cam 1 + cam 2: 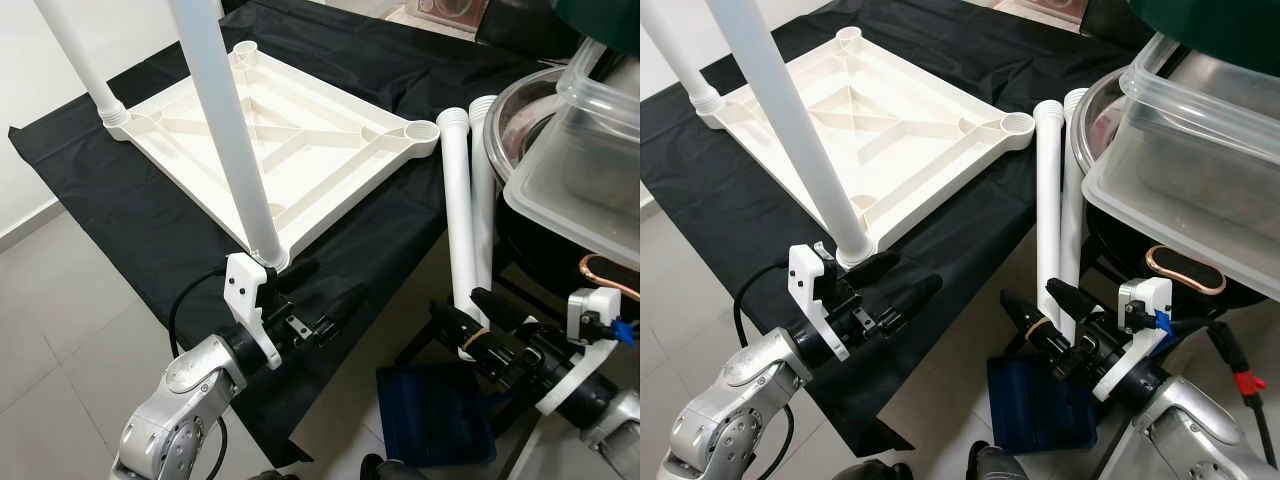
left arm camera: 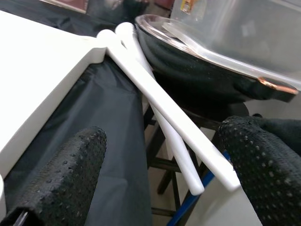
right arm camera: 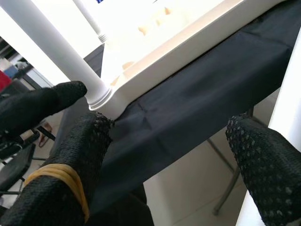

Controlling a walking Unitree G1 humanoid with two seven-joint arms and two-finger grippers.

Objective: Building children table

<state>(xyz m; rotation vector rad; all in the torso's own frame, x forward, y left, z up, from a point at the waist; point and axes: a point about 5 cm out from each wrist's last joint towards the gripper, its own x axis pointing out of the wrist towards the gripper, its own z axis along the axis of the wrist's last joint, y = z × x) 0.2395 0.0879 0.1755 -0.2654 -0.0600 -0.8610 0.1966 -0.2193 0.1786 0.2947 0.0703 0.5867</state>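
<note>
Open, empty right end effector (image 1: 1038, 300) flanks a loose table leg (image 1: 1048, 200).

Black cloth (image 1: 110, 210) covers the work surface, clear plastic container (image 1: 1200, 170) sits on a large metal bowl (image 1: 515, 115) at right, dark blue dustpan-like item (image 1: 435, 415) lies on the grey tiled floor (image 1: 60, 330) below.
</note>
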